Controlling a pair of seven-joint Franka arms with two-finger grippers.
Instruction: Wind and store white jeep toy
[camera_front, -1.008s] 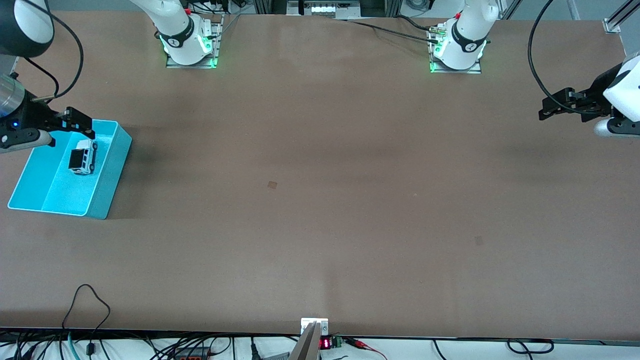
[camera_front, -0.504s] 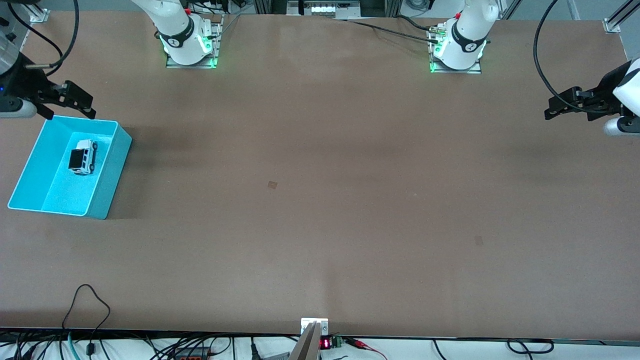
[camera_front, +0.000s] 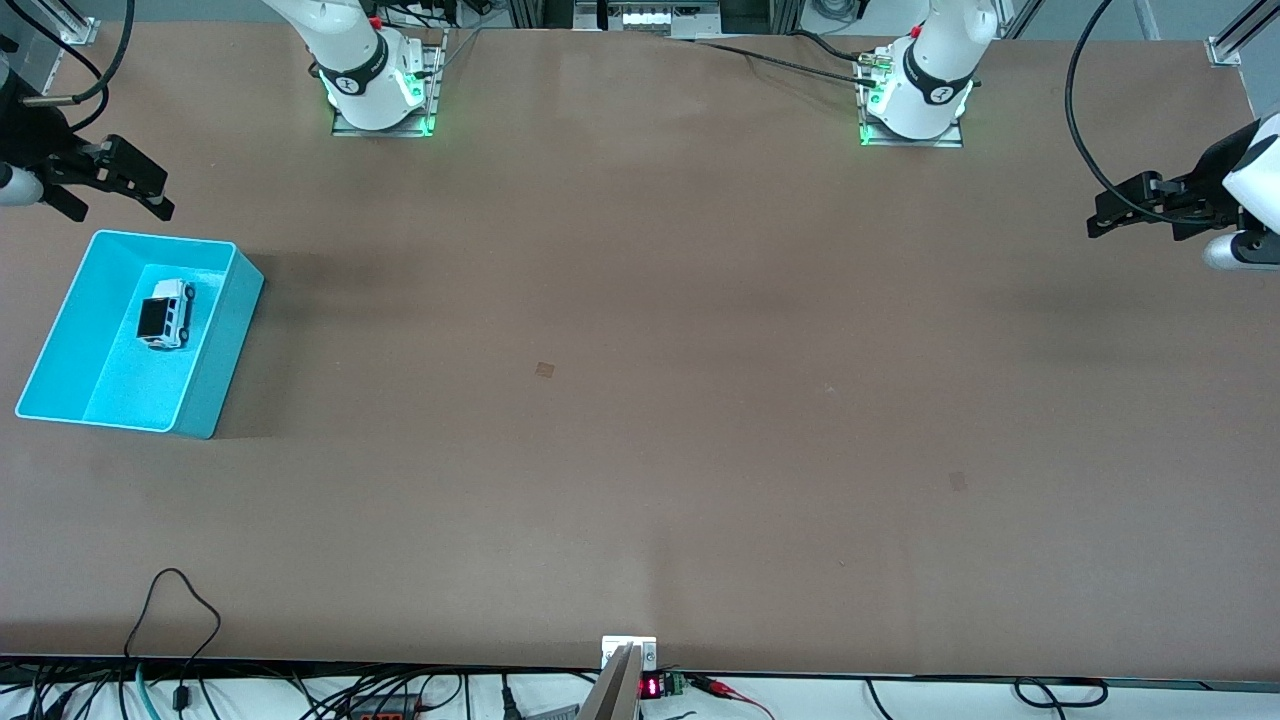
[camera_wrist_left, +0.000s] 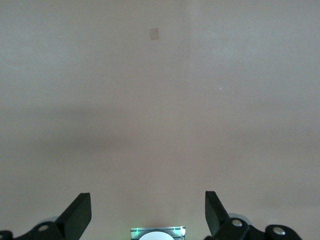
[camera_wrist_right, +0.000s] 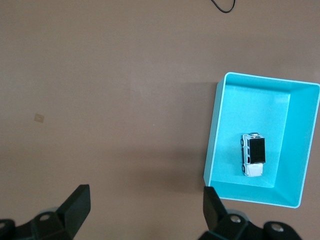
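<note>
The white jeep toy (camera_front: 167, 313) with its black roof panel stands on its wheels inside the turquoise bin (camera_front: 222, 345) at the right arm's end of the table. It also shows in the right wrist view (camera_wrist_right: 253, 161), in the bin (camera_wrist_right: 214, 145). My right gripper (camera_front: 118, 193) is open and empty, up in the air over bare table just outside the bin's rim on the side toward the robot bases. My left gripper (camera_front: 1110, 215) is open and empty, held over the left arm's end of the table. Its fingers (camera_wrist_left: 80, 215) frame bare table.
The two robot bases (camera_front: 380, 85) (camera_front: 915, 95) stand along the table edge farthest from the front camera. Cables (camera_front: 180, 610) hang at the edge nearest the front camera. A small mount (camera_front: 628, 655) sits at that edge's middle.
My right gripper has risen and drawn away from over the bin, toward the robot bases and the table's end. The jeep stays in the bin. The left gripper shifted slightly.
</note>
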